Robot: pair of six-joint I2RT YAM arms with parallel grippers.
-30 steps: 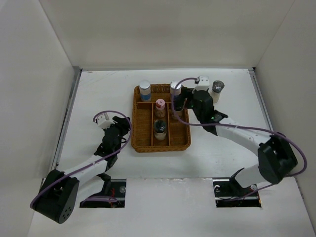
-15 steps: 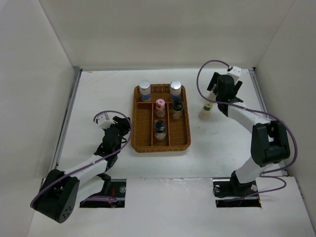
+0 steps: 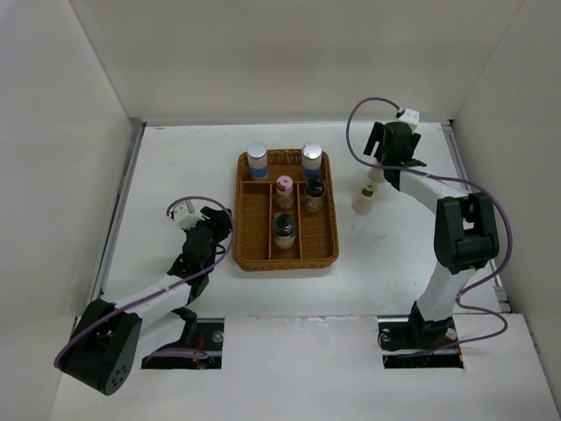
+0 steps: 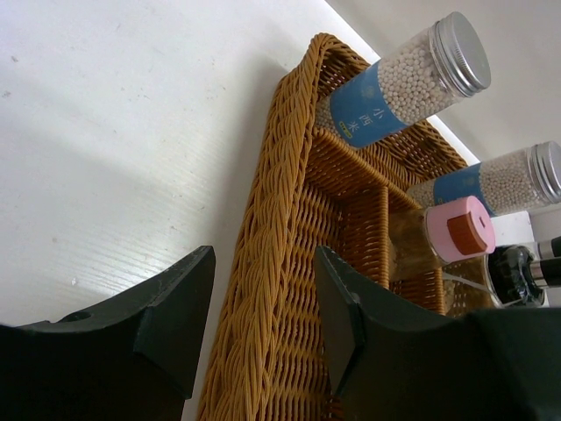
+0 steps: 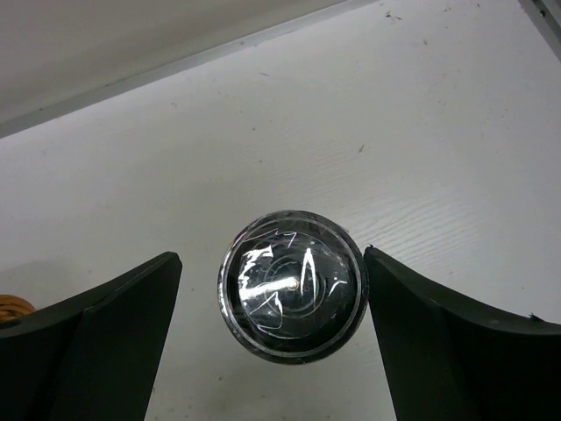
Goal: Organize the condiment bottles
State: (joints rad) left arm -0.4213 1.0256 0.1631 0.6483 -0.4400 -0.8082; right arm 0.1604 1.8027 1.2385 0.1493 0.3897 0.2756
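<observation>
The wicker tray [image 3: 320,241] has free room on its right side, so the next bottle can go there. Your right gripper [image 5: 272,303] is wide open, one finger on each side of the dark-capped jar [image 5: 291,263], not touching it. That jar stands on the table [image 3: 175,167], right of the tray. Hold the cap in the middle, go lower, and close softly on the jar's body. Your left gripper [image 4: 263,263] is open too, at the tray's left rim.

Count: one tray, two grippers, seven condiment bottles [image 3: 283,226]. Five are in the tray and two are outside, one being the pale bottle [image 3: 364,200].
</observation>
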